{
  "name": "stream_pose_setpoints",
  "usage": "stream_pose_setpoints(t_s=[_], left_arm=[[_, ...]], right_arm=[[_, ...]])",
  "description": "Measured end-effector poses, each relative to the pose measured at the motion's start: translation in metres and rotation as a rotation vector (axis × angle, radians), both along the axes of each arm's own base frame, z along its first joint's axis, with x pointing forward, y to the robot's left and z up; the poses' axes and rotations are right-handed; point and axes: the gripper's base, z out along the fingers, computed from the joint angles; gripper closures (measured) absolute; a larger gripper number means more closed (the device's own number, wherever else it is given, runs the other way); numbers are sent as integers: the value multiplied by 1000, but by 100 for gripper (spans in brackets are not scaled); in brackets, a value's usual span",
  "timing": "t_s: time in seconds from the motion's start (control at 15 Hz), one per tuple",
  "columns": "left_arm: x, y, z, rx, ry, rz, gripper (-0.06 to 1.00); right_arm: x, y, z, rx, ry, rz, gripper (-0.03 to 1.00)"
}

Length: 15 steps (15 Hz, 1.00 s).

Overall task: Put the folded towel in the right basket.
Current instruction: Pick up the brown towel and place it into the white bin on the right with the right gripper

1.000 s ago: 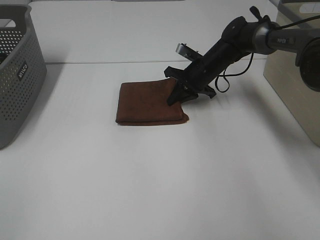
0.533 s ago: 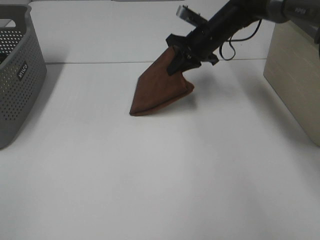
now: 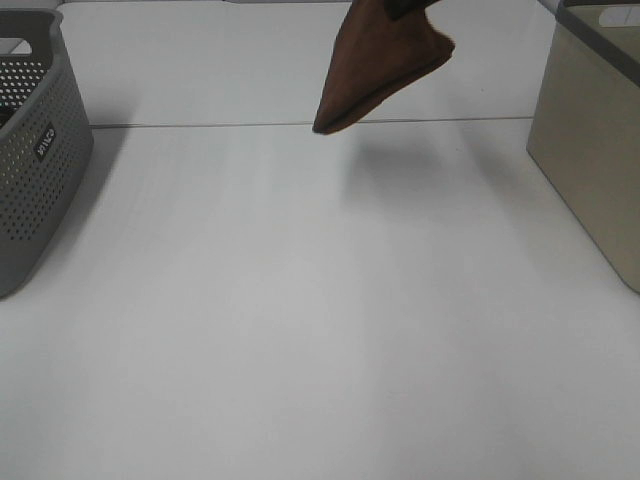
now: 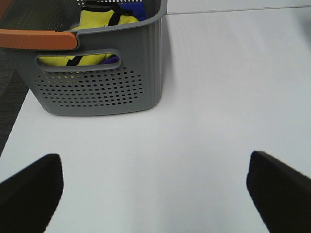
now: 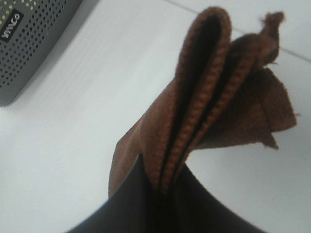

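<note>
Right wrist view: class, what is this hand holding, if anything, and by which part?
The right hand holds the folded brown towel, pinched across its stacked folded edges at one end. The rest hangs free.

We see the brown folded towel (image 3: 380,62) (image 5: 204,116) hanging in the air, its layers pinched together, one corner pointing down. The beige right basket (image 3: 588,150) stands well apart from it.
</note>
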Motion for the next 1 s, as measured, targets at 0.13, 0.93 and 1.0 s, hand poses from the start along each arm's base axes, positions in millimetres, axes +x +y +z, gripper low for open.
stream_pose_setpoints(t_s=[0.13, 0.93, 1.0], left_arm=[[0, 0, 0, 0, 0, 0, -3], [0, 0, 0, 0, 0, 0, -3], [0, 0, 0, 0, 0, 0, -3]], right_arm=[[-8, -39, 37, 14, -66, -99, 90], [-41, -207, 83, -233, -135, -605, 90], [-40, -208, 71, -245, -92, -601, 90]])
